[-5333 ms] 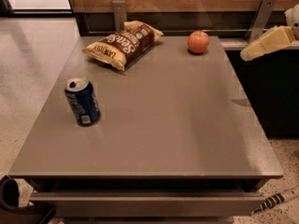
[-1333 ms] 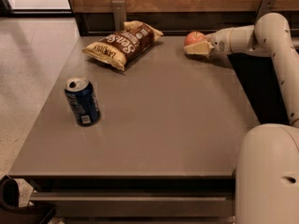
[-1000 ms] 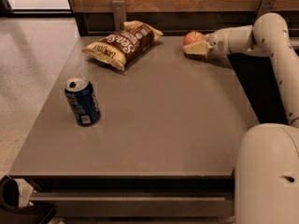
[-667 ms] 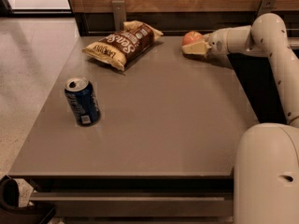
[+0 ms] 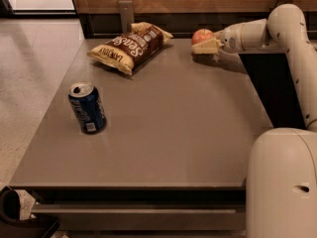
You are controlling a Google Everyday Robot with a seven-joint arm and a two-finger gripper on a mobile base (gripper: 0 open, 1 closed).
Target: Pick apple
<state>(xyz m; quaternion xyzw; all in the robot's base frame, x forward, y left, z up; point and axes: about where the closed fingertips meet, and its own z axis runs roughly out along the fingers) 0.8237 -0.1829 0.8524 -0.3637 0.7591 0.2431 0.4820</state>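
So we're at the grab-and-lift part of this one. The apple is at the far right end of the counter, way in the back near the wooden wall, and the claw is right on it, coming in from the right at the end of the white arm. To me the claw looks clamped on the apple. The near finger is pressed against the front of the fruit, and the other one is hidden behind it, so I'm judging from how snug it sits. There's a dark shadow on the counter just below the claw, which makes me think the apple is already a bit off the surface, but I wouldn't swear to it.

The chip bag lies to the left of the apple with a clear gap between them. The blue can is well apart from both, near the left front edge. Neither one is in the way.

For the next move, I'd say it just needs a straight pull upward with the squeeze held firm. Round fruit likes to roll out of a two-finger pinch, so slow and steady, no twisting at the wrist, and keep clear of that back wall.
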